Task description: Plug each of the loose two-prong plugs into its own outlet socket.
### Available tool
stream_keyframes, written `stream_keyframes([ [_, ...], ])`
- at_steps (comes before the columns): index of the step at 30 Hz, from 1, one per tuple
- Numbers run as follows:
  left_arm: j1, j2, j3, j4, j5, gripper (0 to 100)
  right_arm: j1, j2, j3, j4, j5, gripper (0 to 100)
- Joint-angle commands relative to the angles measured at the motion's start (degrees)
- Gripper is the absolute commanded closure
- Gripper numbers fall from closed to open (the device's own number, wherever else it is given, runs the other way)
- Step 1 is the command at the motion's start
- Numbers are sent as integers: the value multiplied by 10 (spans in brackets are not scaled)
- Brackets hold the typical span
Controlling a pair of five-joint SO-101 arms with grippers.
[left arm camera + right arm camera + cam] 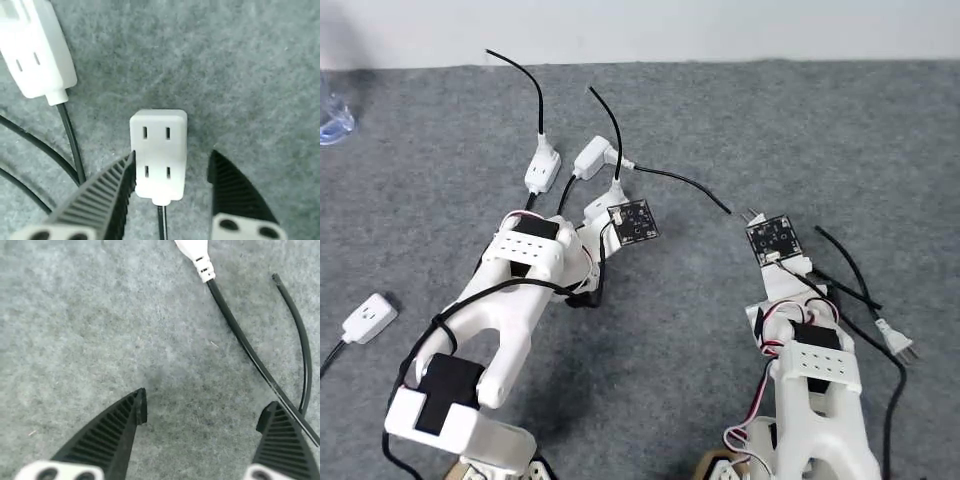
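A white outlet socket (158, 150) lies face up on the grey carpet between the fingers of my open left gripper (172, 160), its black cord running back under the wrist. A second white socket (35, 55) lies just beyond it. From above, my left gripper (609, 197) is beside the two sockets (542, 165) (592, 155). My right gripper (205, 405) stands open over bare carpet, holding nothing. A black cable (250, 355) with a white plug end (197, 251) runs past it. A loose two-prong plug (898, 345) lies to the right of the right arm (817, 370).
A third white socket (370, 317) lies at the left edge of the carpet. Black cords (860, 290) curl beside the right arm, and a free cable end (723, 209) lies between the grippers. A clear plastic object (332, 115) sits at the far left.
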Motion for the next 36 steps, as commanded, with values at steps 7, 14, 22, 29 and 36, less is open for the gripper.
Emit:
stream_keyframes([
  [7,-33,15,-22,-30,-6,754,-5,-8,-8,-4,11,649],
  [14,-33,74,-69,33,-28,756,-6,-8,-8,-4,11,649],
  [22,-11,89,-73,40,-47,930,-6,-8,-8,-4,12,649],
  [29,26,89,-73,42,-47,988,-4,-8,-8,-6,12,649],
  [36,107,52,-85,100,-44,988,0,-13,-8,-5,10,649],
])
